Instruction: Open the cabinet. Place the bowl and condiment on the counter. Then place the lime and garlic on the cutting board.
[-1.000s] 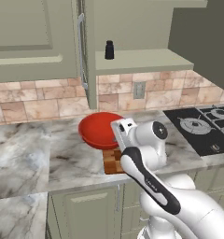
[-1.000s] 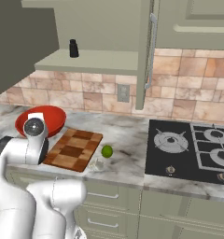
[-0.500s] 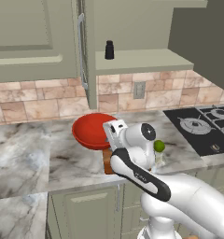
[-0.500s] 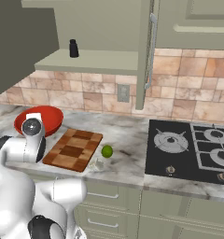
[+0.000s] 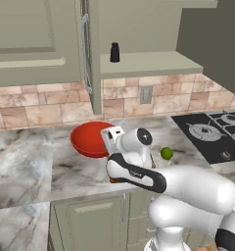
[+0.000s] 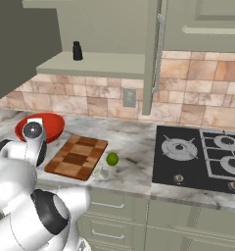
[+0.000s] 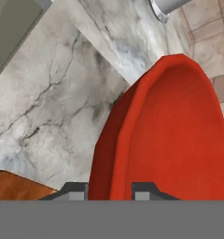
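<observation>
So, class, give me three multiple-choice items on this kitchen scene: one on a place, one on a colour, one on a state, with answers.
1. Where does the condiment stand?
A. on the cabinet shelf
B. on the cutting board
C. on the hob

2. What colour is the bowl?
A. blue
B. red
C. white

3. How do the fingers stand on the bowl?
A. wide apart above it
B. shut beside it
C. one on each side of its rim

Answers:
1 A, the black bottle stands on the open shelf.
2 B, it is glossy red in every view.
3 C, the hand view shows the rim running between the two tips.
</observation>
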Motion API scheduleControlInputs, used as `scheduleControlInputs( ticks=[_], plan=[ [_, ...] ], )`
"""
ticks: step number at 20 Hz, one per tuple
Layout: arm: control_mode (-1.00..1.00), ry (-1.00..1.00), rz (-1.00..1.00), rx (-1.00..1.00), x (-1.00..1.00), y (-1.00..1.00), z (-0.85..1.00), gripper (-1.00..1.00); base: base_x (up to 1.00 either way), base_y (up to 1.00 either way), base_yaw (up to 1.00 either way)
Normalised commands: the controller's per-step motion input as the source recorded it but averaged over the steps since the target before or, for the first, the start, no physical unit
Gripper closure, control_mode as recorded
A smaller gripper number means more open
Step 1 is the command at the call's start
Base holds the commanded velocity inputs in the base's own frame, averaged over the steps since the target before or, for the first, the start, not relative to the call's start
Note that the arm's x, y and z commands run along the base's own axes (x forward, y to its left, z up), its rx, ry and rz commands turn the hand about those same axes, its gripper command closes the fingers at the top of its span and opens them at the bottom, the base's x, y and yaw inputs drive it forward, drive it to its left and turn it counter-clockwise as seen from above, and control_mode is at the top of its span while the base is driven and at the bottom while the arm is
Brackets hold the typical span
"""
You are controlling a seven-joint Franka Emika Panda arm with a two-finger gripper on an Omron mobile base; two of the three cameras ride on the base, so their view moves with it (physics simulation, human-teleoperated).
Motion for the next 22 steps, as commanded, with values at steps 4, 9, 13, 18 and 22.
scheduleControlInputs(
  ticks=[4,9,13,18,22],
  plan=[
    [-1.0,0.0,0.0,0.0,0.29,0.16,-0.16,1.0,0.0,0.0,0.0],
    [-1.0,0.0,0.0,0.0,0.26,0.16,-0.2,1.0,0.0,0.0,0.0],
    [-1.0,0.0,0.0,0.0,0.23,0.15,-0.24,1.0,0.0,0.0,0.0],
    [-1.0,0.0,0.0,0.0,0.22,0.13,-0.23,1.0,0.0,0.0,0.0],
    [-1.0,0.0,0.0,0.0,0.22,0.11,-0.23,1.0,0.0,0.0,0.0]
  ],
)
